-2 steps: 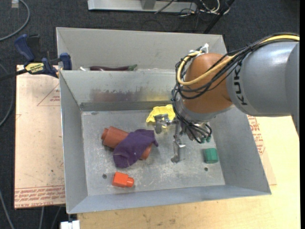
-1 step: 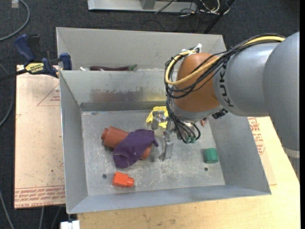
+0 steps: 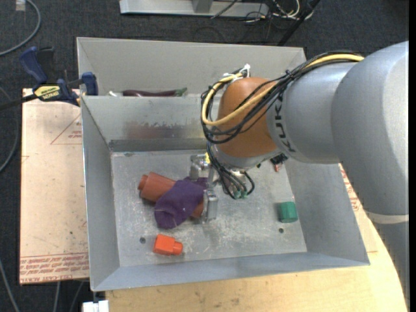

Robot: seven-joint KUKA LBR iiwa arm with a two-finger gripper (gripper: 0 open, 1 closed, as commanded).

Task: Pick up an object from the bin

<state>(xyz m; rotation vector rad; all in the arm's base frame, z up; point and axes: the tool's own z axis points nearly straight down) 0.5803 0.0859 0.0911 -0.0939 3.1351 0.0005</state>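
Note:
My gripper (image 3: 205, 187) is low in the middle of the bin, under the arm's orange cover. Its two metal fingers stand apart, one at the far side and one at the near side of the right end of a crumpled purple soft thing (image 3: 175, 203). The purple thing lies on the bin floor and reaches in between the fingers. A red-brown cylinder (image 3: 153, 186) lies touching it on the left, partly under it. A small orange block (image 3: 168, 245) lies nearer the front, apart from both.
A small green block (image 3: 286, 212) sits on the floor right of the gripper. The arm comes in from the right and hides the bin's back right part. Sloped walls ring the floor.

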